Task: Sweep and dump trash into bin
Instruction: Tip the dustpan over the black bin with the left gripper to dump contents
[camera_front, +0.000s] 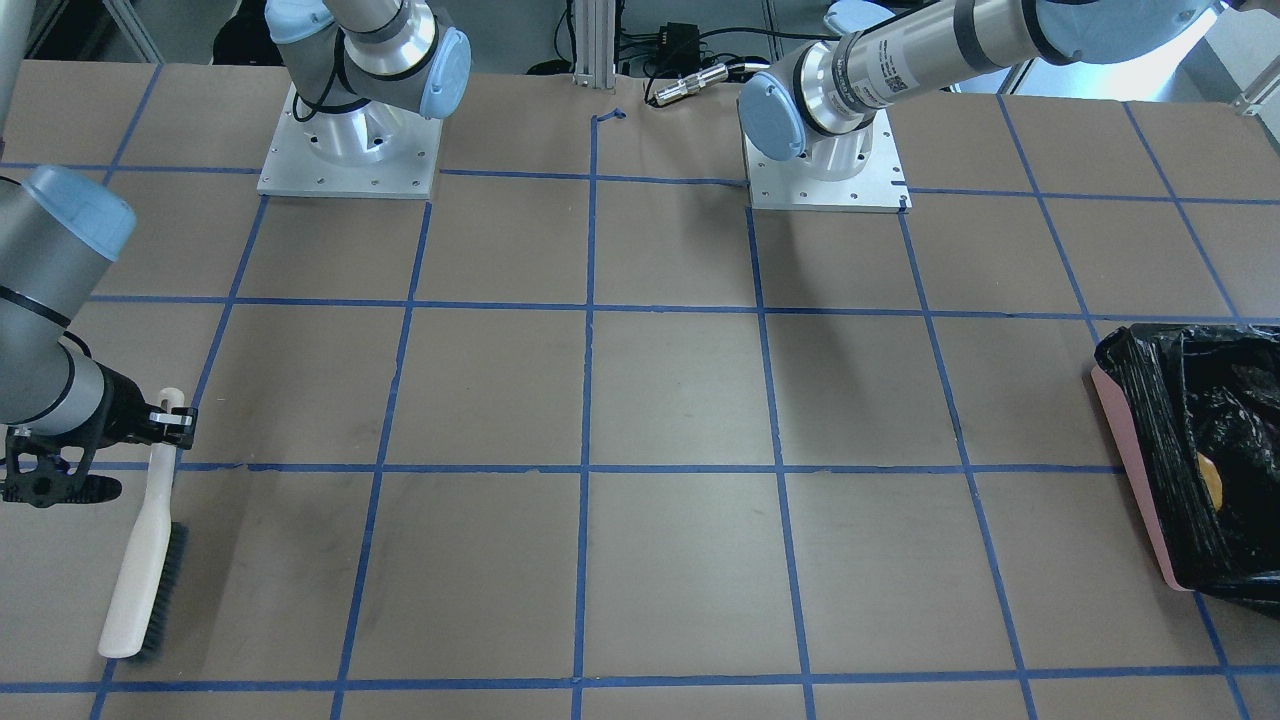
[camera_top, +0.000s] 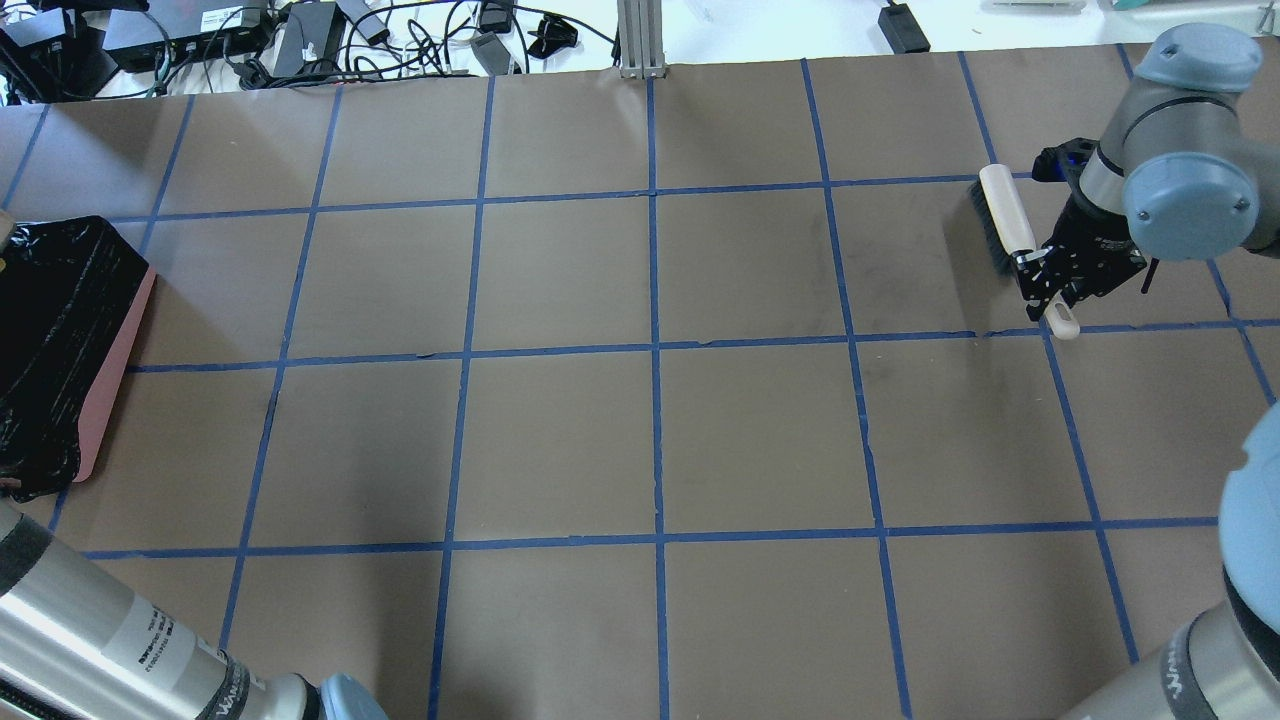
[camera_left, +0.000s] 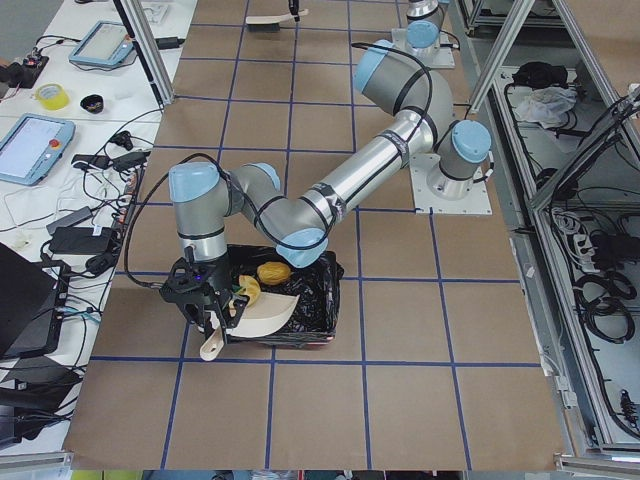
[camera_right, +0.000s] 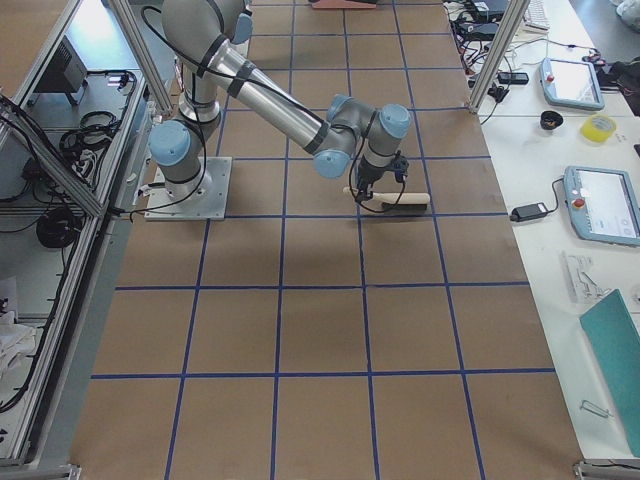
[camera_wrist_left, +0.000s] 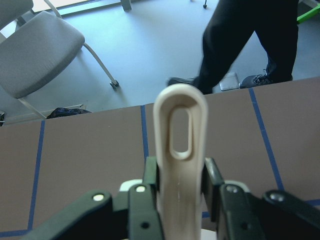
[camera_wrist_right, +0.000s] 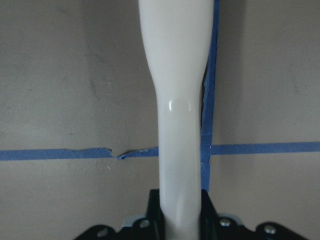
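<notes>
Trash (camera_left: 272, 272): two yellowish pieces visible, lying inside the bin (camera_left: 322, 300) on its black liner, just ahead of and below the left jaws; third piece not made out. Dustpan (camera_left: 268, 312): handle clamped in the left jaws, long axis running from them down into the bin, blade lowest. Judgement: dump all but done; only the left arm is over the bin. Brush (camera_top: 1003, 215): handle gripped by the right jaws, body lying on the table (camera_top: 650, 440) directly ahead of them, well apart from the bin.
</notes>
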